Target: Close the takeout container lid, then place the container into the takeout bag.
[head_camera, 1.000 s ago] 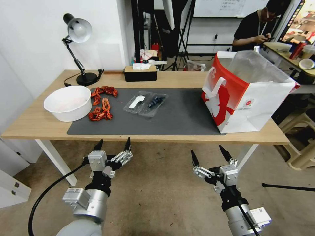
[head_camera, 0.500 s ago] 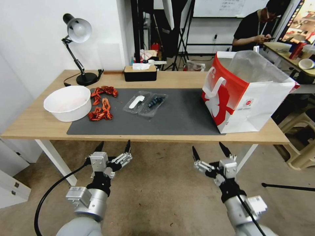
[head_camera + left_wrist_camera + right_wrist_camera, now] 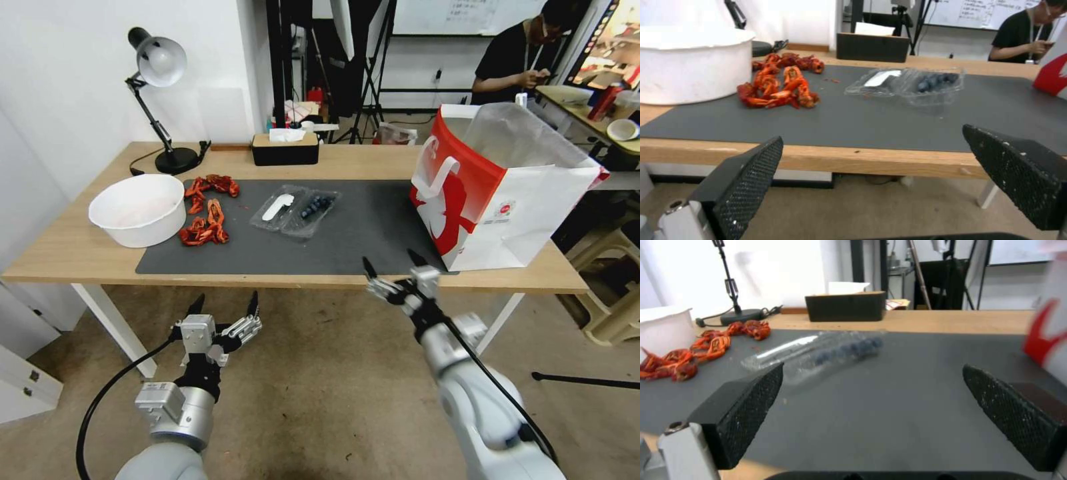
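Right pincer (image 3: 393,263), fingers spread, sits at the tabletop (image 3: 80,253) front edge, takeout container (image 3: 296,210) at 11 o'clock, lid (image 3: 276,207) open. Left pincer (image 3: 223,307) spread, in front of the near edge, above tabletop height.

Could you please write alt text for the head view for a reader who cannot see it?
The open right gripper reaches the table's near edge, short of the takeout container, whose lid lies open. The takeout bag stands to the right; the open left gripper is held in front of the table, above its top's height.

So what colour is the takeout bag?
The takeout bag is red and white, with a red figure print; clearest in the head view.
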{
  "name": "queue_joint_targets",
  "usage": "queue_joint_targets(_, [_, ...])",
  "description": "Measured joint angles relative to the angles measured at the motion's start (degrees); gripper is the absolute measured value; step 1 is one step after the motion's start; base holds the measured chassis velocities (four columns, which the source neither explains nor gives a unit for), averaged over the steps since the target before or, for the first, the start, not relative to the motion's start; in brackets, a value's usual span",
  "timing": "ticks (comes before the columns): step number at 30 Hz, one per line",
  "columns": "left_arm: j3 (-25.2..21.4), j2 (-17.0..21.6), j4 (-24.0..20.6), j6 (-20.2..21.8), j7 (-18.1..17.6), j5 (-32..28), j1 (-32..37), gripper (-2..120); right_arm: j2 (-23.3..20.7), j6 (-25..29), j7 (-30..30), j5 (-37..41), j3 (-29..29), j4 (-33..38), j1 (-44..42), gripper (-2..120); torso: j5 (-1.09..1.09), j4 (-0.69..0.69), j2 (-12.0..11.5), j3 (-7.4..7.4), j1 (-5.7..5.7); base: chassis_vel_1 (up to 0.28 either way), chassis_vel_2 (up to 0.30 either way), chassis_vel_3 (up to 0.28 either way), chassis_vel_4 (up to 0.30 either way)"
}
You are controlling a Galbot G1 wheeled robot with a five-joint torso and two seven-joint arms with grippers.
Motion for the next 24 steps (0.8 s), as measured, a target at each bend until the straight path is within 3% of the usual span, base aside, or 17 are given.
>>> queue_joint_targets(6, [-0.97, -0.03, 0.93, -0.08, 0.18, 0.37, -0.22, 100, 0.78, -6.70, 5.14, 0.37, -6.38, -5.48, 10.12, 100, -0.02, 0.00, 0.00, 0.00, 0.01, 0.000, 0.000, 0.000, 0.000])
queue_joint_targets(8, [-1.05, -0.07, 1.05, -0.05, -0.04, 0.11, -0.09, 100, 2.01, -13.63, 9.79, 0.72, -10.07, -8.47, 15.61, 100, -0.01, -0.02, 0.00, 0.00, 0.00, 0.000, 0.000, 0.000, 0.000])
queue_joint_targets(10, [-1.07, -0.06, 1.11, -0.04, -0.05, 0.09, -0.06, 100, 2.33, -15.09, 10.87, 0.96, -10.87, -9.19, 16.84, 100, -0.02, -0.01, 0.00, 0.00, 0.00, 0.000, 0.000, 0.000, 0.000])
queue_joint_targets(12, [-1.31, -0.02, 1.38, -0.03, -0.03, 0.08, -0.08, 100, 3.74, -19.88, 15.41, 2.99, -13.66, -12.65, 21.81, 100, -0.01, -0.01, 0.00, 0.00, 0.01, 0.000, 0.000, 0.000, 0.000])
queue_joint_targets(17, [-1.67, -0.07, 1.98, -0.42, 0.03, 0.05, -0.21, 100, 6.15, -24.71, 22.72, 7.13, -17.02, -18.72, 30.02, 100, -0.01, -0.01, 0.00, 0.01, 0.01, 0.000, 0.000, 0.000, 0.000])
queue_joint_targets(24, [-1.81, -0.19, 2.64, -1.30, 0.01, -0.11, -0.22, 100, 7.87, -28.72, 28.11, 12.79, -19.68, -24.04, 35.35, 100, -0.01, -0.01, 0.00, 0.00, 0.01, 0.000, 0.000, 0.000, 0.000])
